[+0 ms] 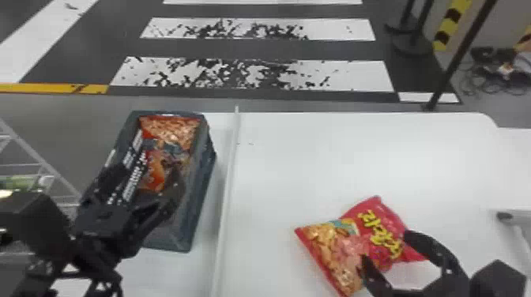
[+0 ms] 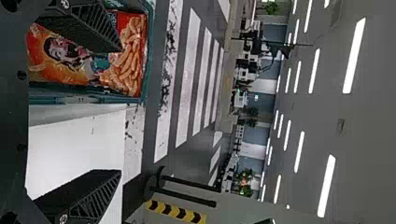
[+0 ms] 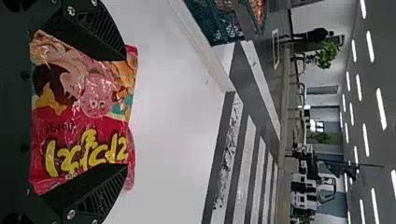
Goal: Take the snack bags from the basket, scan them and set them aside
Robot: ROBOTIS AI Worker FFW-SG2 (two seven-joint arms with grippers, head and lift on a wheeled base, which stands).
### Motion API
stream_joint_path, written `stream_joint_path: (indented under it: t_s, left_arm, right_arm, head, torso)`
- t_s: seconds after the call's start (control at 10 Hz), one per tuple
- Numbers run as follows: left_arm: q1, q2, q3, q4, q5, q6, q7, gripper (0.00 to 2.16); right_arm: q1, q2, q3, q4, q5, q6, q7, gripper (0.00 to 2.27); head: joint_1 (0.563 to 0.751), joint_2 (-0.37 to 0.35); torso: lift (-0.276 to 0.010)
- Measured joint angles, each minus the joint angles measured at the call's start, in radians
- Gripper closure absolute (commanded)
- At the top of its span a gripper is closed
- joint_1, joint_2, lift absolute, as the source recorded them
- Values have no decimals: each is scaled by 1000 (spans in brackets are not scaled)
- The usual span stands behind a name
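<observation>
The dark grey basket (image 1: 197, 189) stands at the left of the table with orange-red snack bags (image 1: 170, 132) inside. My left gripper (image 1: 144, 181) is over the basket's near part, its fingers spread; in the left wrist view the left gripper (image 2: 119, 109) is open, one finger in front of an orange snack bag (image 2: 126, 70). A red and pink snack bag (image 1: 355, 241) lies on the white table at the right. My right gripper (image 1: 385, 249) stands open over that bag's near right part. In the right wrist view the red bag (image 3: 88, 121) is behind the spread fingers of the right gripper (image 3: 126, 112).
A thin raised strip (image 1: 227, 177) runs along the white table (image 1: 355, 150) between the basket and the red bag. A wire rack (image 1: 35, 158) stands at the far left. A grey metal piece (image 1: 513, 217) juts in at the right edge.
</observation>
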Motion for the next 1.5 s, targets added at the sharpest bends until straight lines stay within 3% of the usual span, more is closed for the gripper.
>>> stream_joint_path:
  t_s: [0.3,0.6,0.8,1.0,1.3,1.5]
  left_arm:
    - [51,-6,66,-3,41,-72,-27,70]
    - [98,-7,115,-4,62,-92,-54,70]
    - [107,-10,120,-5,73,-101,-67,70]
    - [107,-12,120,-2,82,-102,-85,70]
    - [107,-16,129,16,121,-114,-142,70]
    - [105,-16,157,38,189,-133,-211,70]
  right_arm:
    - [21,-56,174,-3,198,-46,-163,120]
    - [37,-113,288,37,306,-116,-315,120]
    - [32,-139,380,84,399,-100,-447,120]
    - [-7,-147,446,106,430,44,-547,120]
    - [-101,-147,544,133,489,242,-617,124]
    - [-156,-143,597,140,515,394,-668,221]
  head:
    - [695,256]
    - [695,345]
    - [695,350]
    - [695,350]
    - [695,340]
    - [695,323]
  torso:
    - [-75]
    - [-75]
    - [-75]
    - [-75]
    - [-75]
    - [-75]
